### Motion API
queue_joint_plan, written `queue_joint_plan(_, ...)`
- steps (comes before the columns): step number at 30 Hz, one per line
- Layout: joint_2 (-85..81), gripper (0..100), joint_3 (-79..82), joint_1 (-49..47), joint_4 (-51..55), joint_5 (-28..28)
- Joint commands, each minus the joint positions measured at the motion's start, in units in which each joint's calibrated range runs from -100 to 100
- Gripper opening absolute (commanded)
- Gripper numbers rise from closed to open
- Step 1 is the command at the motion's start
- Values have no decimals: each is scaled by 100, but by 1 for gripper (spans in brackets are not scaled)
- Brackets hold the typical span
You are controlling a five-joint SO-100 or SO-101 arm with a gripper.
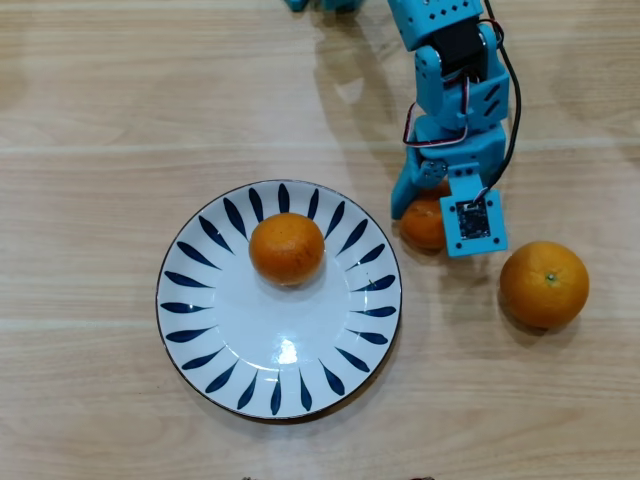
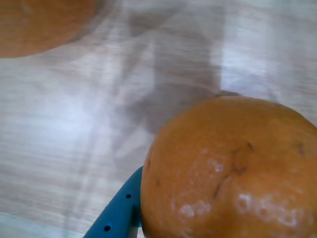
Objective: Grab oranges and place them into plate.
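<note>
In the overhead view my blue gripper is closed around a small orange just right of the plate, a white plate with dark blue leaf strokes. A second small orange lies on the plate, toward its far side. The larger, lighter orange with a green stem dot rests on the table to the right of the gripper. In the wrist view the held orange fills the lower right, with one blue finger against its left side; the other finger is hidden. A blurred orange shows at the top left.
The wooden table is light and bare apart from these things. The arm with its black cable comes in from the top edge of the overhead view. The plate's near half holds nothing.
</note>
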Motion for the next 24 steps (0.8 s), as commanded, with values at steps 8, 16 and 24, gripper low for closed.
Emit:
queue_joint_plan(8,-1241,30,-1211,483,-83,1210)
queue_joint_plan(16,-1207,30,-1084,1451,-1071,2516)
queue_joint_plan(24,-1199,30,39,1830,-2558,2605)
